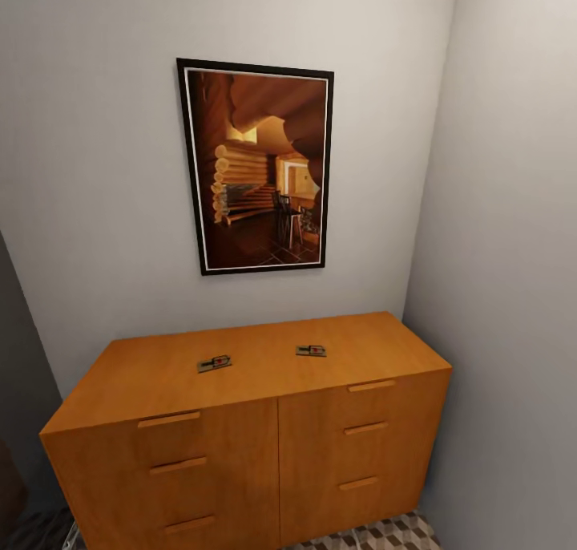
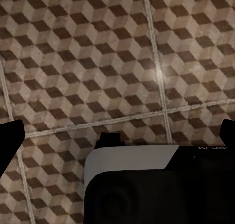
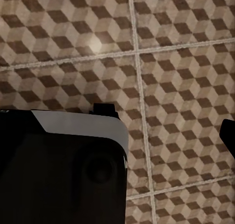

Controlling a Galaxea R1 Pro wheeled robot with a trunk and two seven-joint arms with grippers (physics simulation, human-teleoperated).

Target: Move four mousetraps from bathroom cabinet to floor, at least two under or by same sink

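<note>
- The cabinet [image 1: 256,438] stood against the grey wall in a corner, its six drawers all closed, slim handles in two columns.
- Two mousetraps lay flat on the cabinet's top, well apart: the left mousetrap [image 1: 215,363] turned at a slight angle, the right mousetrap [image 1: 311,350] nearer the back edge and the right-hand column.
- A framed picture [image 1: 256,165] of a log-built interior hung on the wall above the cabinet.
- A sliver of the bathroom floor [image 1: 377,534] with its cube-pattern tiles showed at the cabinet's foot on the right.
- In the left wrist view, the arm pointed straight down at the bathroom floor [image 2: 98,52]; dark tips of the left end effector [image 2: 117,138] sat at the two side edges of the picture, wide apart, with nothing between them but tile and grout.
- A black-and-white part of the robot's body [image 2: 147,185] lay below that camera.
- In the right wrist view, the arm likewise hung pointing down at the floor [image 3: 176,52]; only one dark fingertip [image 3: 228,136] of the right end effector was visible, so how far it was spread could not be told, and it held nothing visible.
- The same black-and-white body part [image 3: 58,170] appeared beside it.
</note>
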